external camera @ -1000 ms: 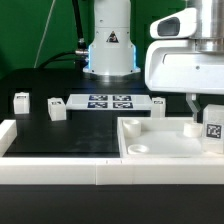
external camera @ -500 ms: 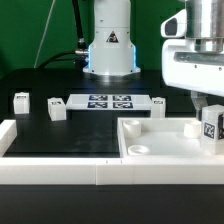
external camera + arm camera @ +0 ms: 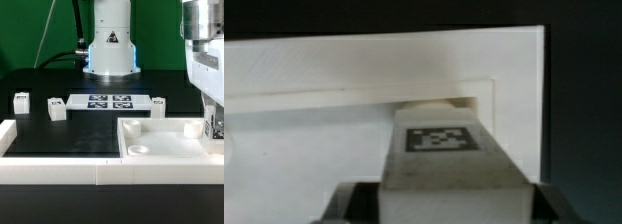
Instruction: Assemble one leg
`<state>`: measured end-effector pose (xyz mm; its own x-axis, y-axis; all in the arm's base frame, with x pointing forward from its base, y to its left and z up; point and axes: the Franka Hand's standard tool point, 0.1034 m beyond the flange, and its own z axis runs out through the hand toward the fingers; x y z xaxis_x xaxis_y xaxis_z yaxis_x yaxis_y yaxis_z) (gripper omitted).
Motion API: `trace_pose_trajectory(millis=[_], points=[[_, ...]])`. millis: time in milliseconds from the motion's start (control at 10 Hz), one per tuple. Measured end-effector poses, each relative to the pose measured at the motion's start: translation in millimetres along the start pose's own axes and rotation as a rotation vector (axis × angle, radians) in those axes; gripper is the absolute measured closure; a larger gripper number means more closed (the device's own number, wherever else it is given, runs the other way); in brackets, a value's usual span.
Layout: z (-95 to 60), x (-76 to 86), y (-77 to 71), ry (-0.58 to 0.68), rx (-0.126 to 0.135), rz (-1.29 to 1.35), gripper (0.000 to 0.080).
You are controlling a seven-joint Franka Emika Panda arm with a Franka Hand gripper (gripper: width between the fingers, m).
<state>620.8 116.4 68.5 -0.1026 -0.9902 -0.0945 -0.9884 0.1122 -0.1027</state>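
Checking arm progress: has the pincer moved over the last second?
Yes. The pincer shifted toward the exterior view's right, relative to the fixed marker board.

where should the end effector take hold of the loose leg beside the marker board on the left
Grip the leg by its two flat upright sides, coming straight down from above. It stands upright on the black table, apart from the marker board and from the other leg, so the fingers likely have room either side.

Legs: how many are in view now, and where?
4. Leftmost leg and second leg sit left of the marker board in the exterior view; third leg at its right end; fourth leg in the claw over the tray. The arm may hide others.
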Motion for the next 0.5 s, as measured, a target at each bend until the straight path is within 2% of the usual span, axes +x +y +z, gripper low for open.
trace_pose_trajectory(millis=[100,200,300,400,500], points=[[0.1,-0.3,0.1,-0.005,-0.001,0.036,0.0508],[0.3,-1.6,0.5,-0.011,-0.002,0.088,0.0428],[0.6,-1.5,0.6,-0.011,-0.002,0.07,0.0428],[0.7,-1.5,0.7,-0.011,-0.002,0.058,0.0292],[0.7,-1.6,0.9,-0.011,-0.004,0.015,0.0292]])
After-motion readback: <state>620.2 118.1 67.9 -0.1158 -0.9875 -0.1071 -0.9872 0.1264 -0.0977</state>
